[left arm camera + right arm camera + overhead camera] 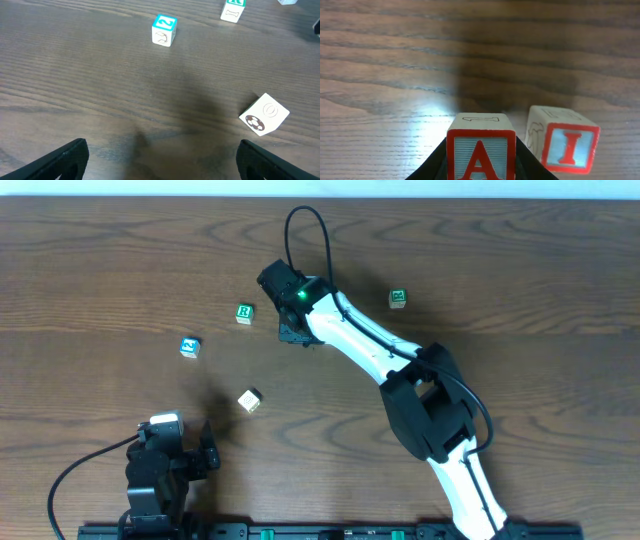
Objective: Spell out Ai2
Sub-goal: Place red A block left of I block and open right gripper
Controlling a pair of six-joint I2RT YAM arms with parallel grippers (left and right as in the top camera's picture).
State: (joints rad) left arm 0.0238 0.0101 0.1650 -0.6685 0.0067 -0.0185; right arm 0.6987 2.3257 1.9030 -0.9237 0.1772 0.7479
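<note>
In the right wrist view my right gripper [481, 145] is shut on the cube with a red "A" [480, 159], one dark finger tight against each side. The red "I" cube [567, 145] stands on the table just right of it, slightly turned, with a small gap between them. In the overhead view the right gripper [292, 330] is at the upper middle and hides both cubes. The blue "2" cube [190, 347] lies to the left and also shows in the left wrist view [164, 30]. My left gripper [162, 165] is open and empty, low at the front left [207, 452].
A green "R" cube [244, 313] sits left of the right gripper and shows in the left wrist view [233, 10]. A pale cube with a drawn ball [249, 400] [264, 115] lies ahead of the left gripper. Another green cube [398, 298] lies at the upper right.
</note>
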